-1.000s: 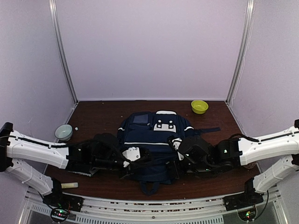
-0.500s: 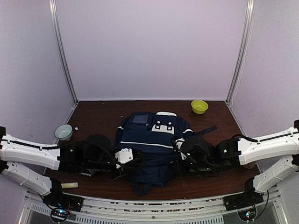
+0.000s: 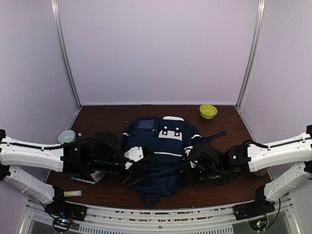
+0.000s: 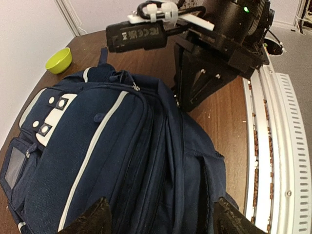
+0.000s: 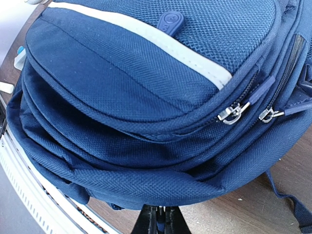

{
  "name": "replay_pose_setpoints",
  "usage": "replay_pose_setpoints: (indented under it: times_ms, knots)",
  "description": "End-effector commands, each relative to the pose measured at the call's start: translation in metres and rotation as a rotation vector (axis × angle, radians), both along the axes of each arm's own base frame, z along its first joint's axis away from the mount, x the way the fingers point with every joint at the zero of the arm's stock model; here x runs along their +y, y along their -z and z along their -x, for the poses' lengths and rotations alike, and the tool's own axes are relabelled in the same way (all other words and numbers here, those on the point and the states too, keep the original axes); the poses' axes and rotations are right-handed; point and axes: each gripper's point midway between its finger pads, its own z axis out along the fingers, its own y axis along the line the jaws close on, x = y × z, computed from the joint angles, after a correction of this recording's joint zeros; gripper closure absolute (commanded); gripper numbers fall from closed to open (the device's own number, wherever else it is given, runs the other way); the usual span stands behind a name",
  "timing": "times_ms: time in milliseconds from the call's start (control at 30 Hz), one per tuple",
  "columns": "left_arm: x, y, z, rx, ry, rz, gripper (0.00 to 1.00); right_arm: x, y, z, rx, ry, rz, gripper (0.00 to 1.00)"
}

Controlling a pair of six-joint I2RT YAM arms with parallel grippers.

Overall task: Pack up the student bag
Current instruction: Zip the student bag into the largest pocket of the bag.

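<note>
Got the student bag (image 3: 157,142) lying mid-table (image 3: 107,119), front panel up, w/ the white buckle patch (image 3: 171,127) at the far end and a grab loop (image 3: 148,199) poking toward the near edge. Also spotted one dark strap (image 3: 217,135) trailing off to the R side.

Found the L gripper (image 4: 162,210) at the bag's near-left corner, spread wide open, w/ dark fingers (image 4: 92,219) either side of the navy fabric. Holding nothing afaict; can't tell if the tips touch the cloth.

Found the R gripper (image 5: 157,214) tucked low at the bag's R edge, w/ fingers squeezed together right under the bulging side seam. Looks clamped, but can't tell whether any fabric is pinched in there.

From the R wrist cam: seeing a white stripe (image 5: 146,34) across the top panel, plus two metal zip pulls (image 5: 233,112) sitting side by side.

Other bits around:
- yellow-green bowl (image 3: 208,111) at the far R, well apart from the bag
- grey-blue bowl (image 3: 66,137) at the L edge, just behind the L arm
- thin pen-like thing (image 3: 83,180) on the wood under the L arm
- small pale block (image 3: 71,193) near the L base
</note>
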Motion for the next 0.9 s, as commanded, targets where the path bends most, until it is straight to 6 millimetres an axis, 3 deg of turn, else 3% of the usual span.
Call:
replay_pose_setpoints:
  times_ms: [0,200,400,500,667,867]
  knots:
    - [-0.022,-0.014,0.009,0.060,0.057,0.044,0.27,0.005,-0.008,-0.010,-0.030,0.022,-0.028,1.00]
    - [-0.055,-0.004,0.018,0.112,0.129,0.029,0.39,0.005,-0.008,-0.009,-0.030,0.019,-0.030,1.00]
    - [-0.075,0.019,0.006,0.113,0.110,-0.066,0.52,0.001,-0.010,-0.008,-0.036,0.022,-0.045,1.00]
    - [-0.079,0.022,0.000,0.090,0.097,-0.071,0.73,0.000,-0.010,-0.008,-0.036,0.022,-0.047,1.00]
    - [-0.075,0.028,0.001,0.078,0.105,-0.093,0.96,0.000,-0.014,-0.009,-0.049,0.023,-0.046,1.00]
    - [-0.060,0.032,-0.005,0.047,0.064,-0.156,1.00,0.005,-0.020,-0.013,-0.069,0.016,-0.047,1.00]
